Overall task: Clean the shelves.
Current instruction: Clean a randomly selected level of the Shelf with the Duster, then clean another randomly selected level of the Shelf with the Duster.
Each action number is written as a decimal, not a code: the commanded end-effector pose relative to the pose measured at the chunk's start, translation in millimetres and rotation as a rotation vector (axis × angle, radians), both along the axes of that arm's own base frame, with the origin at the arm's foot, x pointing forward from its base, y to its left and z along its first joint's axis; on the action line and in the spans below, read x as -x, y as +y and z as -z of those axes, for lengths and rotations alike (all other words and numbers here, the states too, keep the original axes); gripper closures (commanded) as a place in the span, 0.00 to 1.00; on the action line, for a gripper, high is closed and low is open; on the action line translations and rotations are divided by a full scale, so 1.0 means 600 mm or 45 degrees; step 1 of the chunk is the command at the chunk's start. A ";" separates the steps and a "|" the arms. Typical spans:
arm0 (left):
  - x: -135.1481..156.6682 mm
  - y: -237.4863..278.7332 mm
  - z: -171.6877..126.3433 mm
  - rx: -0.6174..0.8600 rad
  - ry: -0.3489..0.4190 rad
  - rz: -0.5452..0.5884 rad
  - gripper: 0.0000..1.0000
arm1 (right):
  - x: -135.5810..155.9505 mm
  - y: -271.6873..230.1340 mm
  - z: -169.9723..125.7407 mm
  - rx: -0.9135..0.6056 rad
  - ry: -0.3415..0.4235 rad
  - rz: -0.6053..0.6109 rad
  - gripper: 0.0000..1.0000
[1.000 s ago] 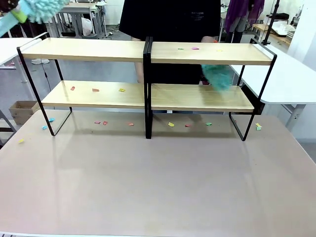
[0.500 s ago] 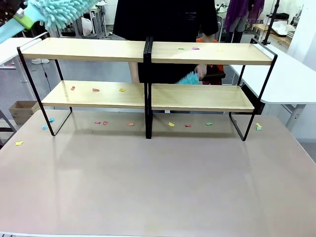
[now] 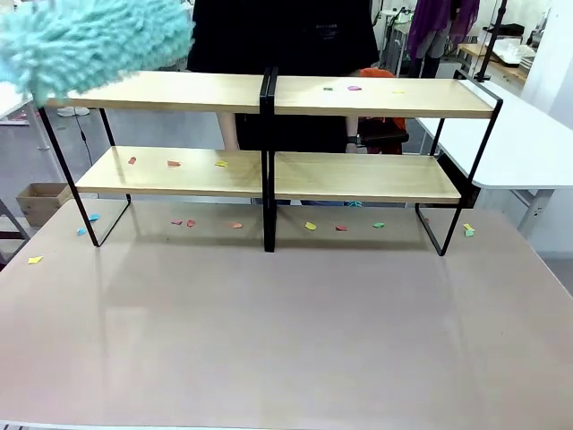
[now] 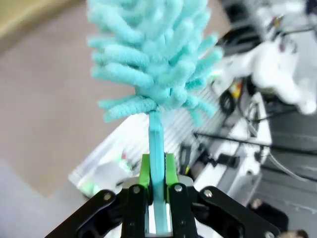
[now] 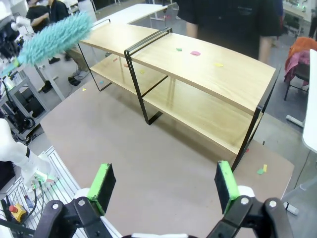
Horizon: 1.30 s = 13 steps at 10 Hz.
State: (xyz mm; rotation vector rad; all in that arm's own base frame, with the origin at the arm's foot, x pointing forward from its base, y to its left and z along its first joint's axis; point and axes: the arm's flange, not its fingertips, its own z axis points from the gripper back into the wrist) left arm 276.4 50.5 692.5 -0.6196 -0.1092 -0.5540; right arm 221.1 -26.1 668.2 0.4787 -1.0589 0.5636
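The shelves [image 3: 269, 94] stand across the far half of the table, with four light wooden boards on a black frame; the right wrist view shows these shelves [image 5: 198, 69] from an angle. Small coloured paper scraps [image 3: 173, 163] lie on the lower left board, and a pink scrap [image 3: 354, 88] on the upper right one. A fluffy teal duster [image 3: 89, 40] hangs blurred over the upper left board. My left gripper [image 4: 157, 173] is shut on the duster's teal handle, its head [image 4: 153, 54] pointing away. My right gripper [image 5: 163, 183] stands open above the table, holding nothing.
More scraps [image 3: 311, 226] lie on the beige table [image 3: 286, 340] under and beside the rack. A person in black [image 3: 295, 36] stands behind the shelves. There is a white table [image 3: 528, 143] at the right and a cardboard box [image 3: 40, 202] on the floor at the left.
My duster has swung from the top left corner to over the upper left board, nearer the camera. The person's teal duster has left the lower right board and gone almost from sight.
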 end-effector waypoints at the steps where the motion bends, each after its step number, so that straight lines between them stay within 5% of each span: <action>1: 0.052 0.063 0.046 -0.095 -0.002 0.093 0.87 | 0.001 -0.002 0.001 0.000 0.008 0.005 0.00; 3: 0.056 0.095 0.055 0.200 -0.145 0.026 0.87 | 0.001 -0.002 0.001 0.000 0.008 0.005 0.00; 4: 0.063 0.075 0.040 -0.033 0.017 0.016 0.87 | 0.001 -0.002 0.001 0.000 0.008 0.005 0.00; 13: 0.063 0.075 0.040 -0.033 0.017 0.016 0.87 | 0.001 -0.002 0.001 0.000 0.008 0.005 0.00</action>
